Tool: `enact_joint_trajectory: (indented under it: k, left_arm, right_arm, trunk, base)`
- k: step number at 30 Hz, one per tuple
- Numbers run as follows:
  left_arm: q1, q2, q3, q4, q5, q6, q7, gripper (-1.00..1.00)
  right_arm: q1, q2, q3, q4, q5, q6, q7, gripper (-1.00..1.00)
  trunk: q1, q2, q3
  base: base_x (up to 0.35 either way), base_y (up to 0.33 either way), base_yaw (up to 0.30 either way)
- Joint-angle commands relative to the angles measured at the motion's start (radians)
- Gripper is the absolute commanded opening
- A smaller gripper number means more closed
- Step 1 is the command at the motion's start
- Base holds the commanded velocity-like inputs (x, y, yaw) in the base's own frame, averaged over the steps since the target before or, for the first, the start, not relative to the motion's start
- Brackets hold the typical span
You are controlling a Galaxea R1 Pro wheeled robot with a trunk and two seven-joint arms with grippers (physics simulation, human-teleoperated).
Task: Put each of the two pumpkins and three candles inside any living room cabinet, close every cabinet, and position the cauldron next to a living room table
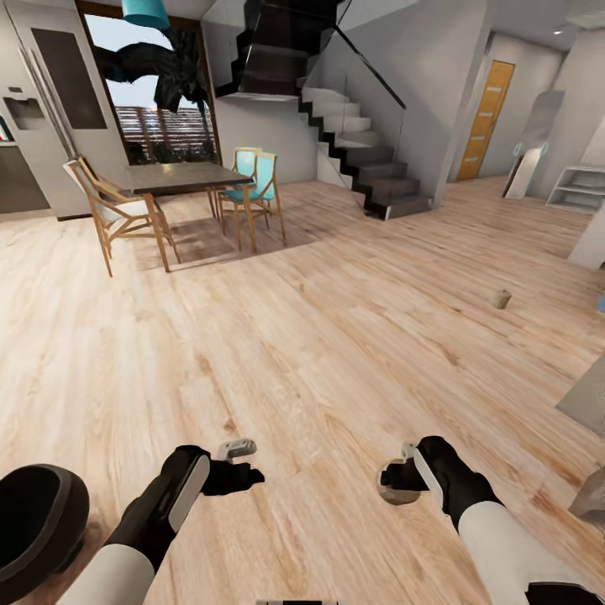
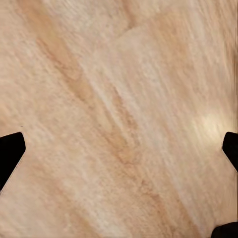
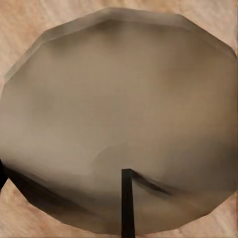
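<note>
Floor (image 1: 336,336) of pale wood planks runs open and wide ahead of both arms, bare through the middle right up to the staircase (image 1: 361,160) and the dining table (image 1: 181,178) with its wooden chairs at the far left. At the near left edge of the head view sits the cauldron (image 1: 38,529) — black, wide-mouthed, partly cut off by the frame and close beside the left forearm. The left gripper (image 1: 238,465) hangs over bare boards, its dark fingertips (image 2: 10,153) spread wide apart with nothing between them. The right gripper (image 1: 397,481) is low over a candle (image 3: 119,114), a tan round seen from above at very close range with its dark wick; whether the jaws are clamped on it cannot be told. A second candle (image 1: 502,298) stands alone on the floor well off to the right — apart from everything else. Along the right edge a grey slab and a white shelf unit (image 1: 580,186) narrow the room there.
</note>
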Motion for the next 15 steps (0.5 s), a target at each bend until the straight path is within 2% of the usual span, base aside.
enact_joint_trajectory:
  k: [1, 15]
  left_arm:
    - [0.0, 0.0, 0.0, -0.001, -0.002, 0.004, -0.002, 1.0]
    - [0.0, -0.001, -0.003, 0.004, -0.002, 0.004, -0.001, 1.0]
  right_arm:
    - [0.0, 0.0, -0.001, -0.001, -0.003, 0.004, 0.001, -1.0]
    - [0.001, 0.0, -0.001, -0.001, -0.003, 0.002, 0.002, -1.0]
  trunk:
    - [0.0, 0.0, 0.0]
    - [0.0, 0.0, 0.02]
  base:
    - [0.335, 0.0, -0.204]
    - [0.335, 0.0, -0.179]
